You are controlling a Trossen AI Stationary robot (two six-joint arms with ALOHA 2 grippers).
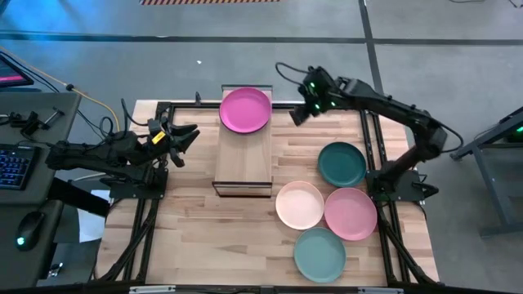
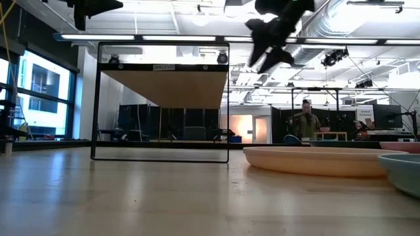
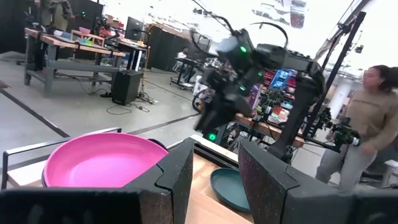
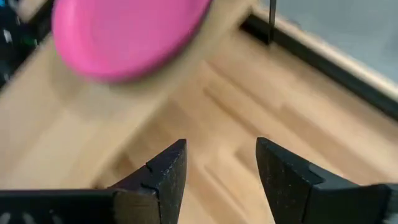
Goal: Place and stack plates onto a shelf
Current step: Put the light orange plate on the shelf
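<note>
One shelf (image 1: pixel 243 155) stands on the table (image 1: pixel 204 237), and it is the landmark here. One magenta plate (image 1: pixel 245 109) lies on the shelf's far end, covering most of that half; the near half of the plank top is bare.

Four more plates lie on the table, all to the right of the shelf and none on it. The dark green plate (image 1: pixel 341 163) is the farthest back of them, level with the shelf's near half and apart from it. The cream plate (image 1: pixel 300 205) lies just past the shelf's near right corner. The pink plate (image 1: pixel 350 213) lies right of the cream one and looks to overlap its rim. The light teal plate (image 1: pixel 319 254) is nearest the table's front edge, its rim meeting the pink and cream plates. That makes five plates in view: one on the shelf, four on the table.

The right gripper (image 1: pixel 299 114) hangs in the air just right of the shelf's far end, beside the magenta plate, its fingers (image 4: pixel 163 176) spread apart and holding nothing. The left gripper (image 1: pixel 186 135) hovers left of the shelf, level with its far half, pointing toward it, fingers (image 3: pixel 177 175) also apart and empty.

A person (image 3: pixel 362 134) stands in the room beyond the table.
</note>
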